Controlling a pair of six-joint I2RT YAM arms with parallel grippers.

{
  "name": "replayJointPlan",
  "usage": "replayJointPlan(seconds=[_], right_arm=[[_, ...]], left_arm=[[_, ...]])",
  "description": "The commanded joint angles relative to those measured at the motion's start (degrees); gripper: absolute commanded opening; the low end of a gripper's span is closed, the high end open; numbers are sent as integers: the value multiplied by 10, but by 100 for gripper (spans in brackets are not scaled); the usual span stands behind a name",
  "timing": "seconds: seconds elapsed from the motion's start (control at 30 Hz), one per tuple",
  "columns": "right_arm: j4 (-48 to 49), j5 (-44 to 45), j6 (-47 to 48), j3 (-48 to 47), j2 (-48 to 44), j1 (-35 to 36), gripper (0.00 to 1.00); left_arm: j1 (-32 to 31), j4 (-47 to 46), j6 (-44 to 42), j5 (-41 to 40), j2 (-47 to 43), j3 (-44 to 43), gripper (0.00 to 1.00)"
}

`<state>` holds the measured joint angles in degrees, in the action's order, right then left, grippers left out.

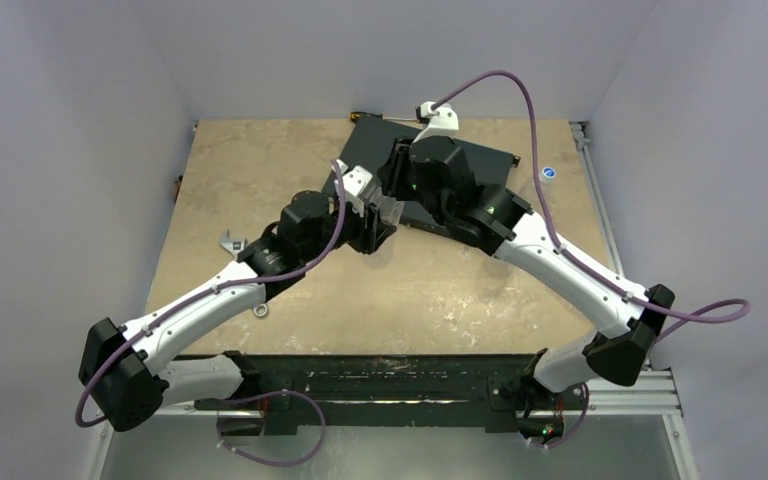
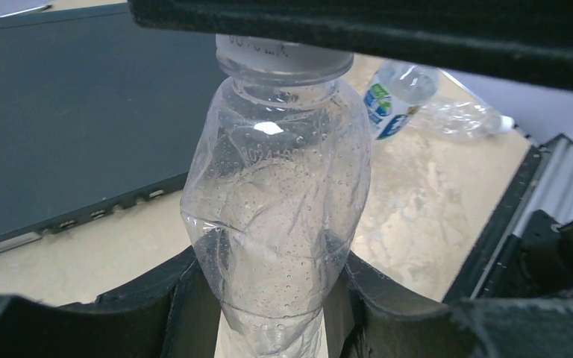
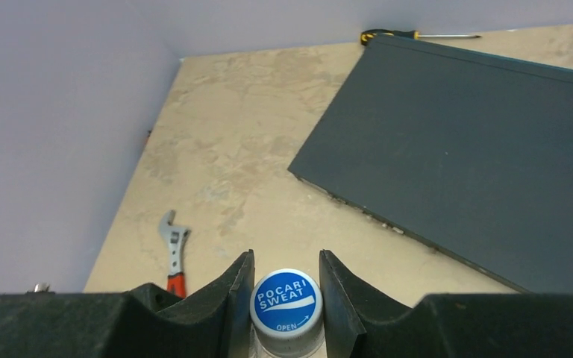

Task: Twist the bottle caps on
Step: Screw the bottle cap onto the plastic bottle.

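Note:
A clear, crumpled bottle (image 2: 276, 201) stands upright between the fingers of my left gripper (image 2: 276, 298), which is shut on its lower body. On the bottle's neck sits a blue bottle cap (image 3: 286, 300) with a white rim. My right gripper (image 3: 286, 287) reaches over it from above, its two fingers pressed against the cap's sides. In the top view both grippers meet at the bottle (image 1: 388, 212), in front of the black box. One more blue cap (image 1: 549, 172) sits on a bottle at the table's right side.
A flat black box (image 1: 480, 160) lies at the back behind the grippers. Three more bottles are on the table, one capped in blue, one labelled (image 2: 399, 93) and one crushed (image 2: 466, 119). A red-handled wrench (image 3: 173, 250) lies left, and a screwdriver (image 3: 418, 35) rests by the back wall.

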<state>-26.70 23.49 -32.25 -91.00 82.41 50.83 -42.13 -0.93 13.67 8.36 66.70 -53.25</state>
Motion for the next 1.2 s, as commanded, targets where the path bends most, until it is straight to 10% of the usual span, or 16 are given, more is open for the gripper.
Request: replayJointPlan(seconds=[0.0, 0.17, 0.3, 0.77, 1.17], right_arm=[[-74, 26, -70, -18, 21, 27, 6], [-38, -12, -35, -10, -28, 4, 74], [8, -125, 26, 14, -84, -47, 94], [117, -560, 151, 171, -234, -143, 79], [237, -698, 105, 205, -222, -144, 65]], left_arm=[[-19, -102, -40, -122, 4, -43, 0], [-17, -56, -42, -99, -4, -27, 0], [11, -31, -31, -3, -11, 2, 0], [92, -3, -3, 521, -36, 25, 0], [92, -108, 82, 589, -64, 57, 0]])
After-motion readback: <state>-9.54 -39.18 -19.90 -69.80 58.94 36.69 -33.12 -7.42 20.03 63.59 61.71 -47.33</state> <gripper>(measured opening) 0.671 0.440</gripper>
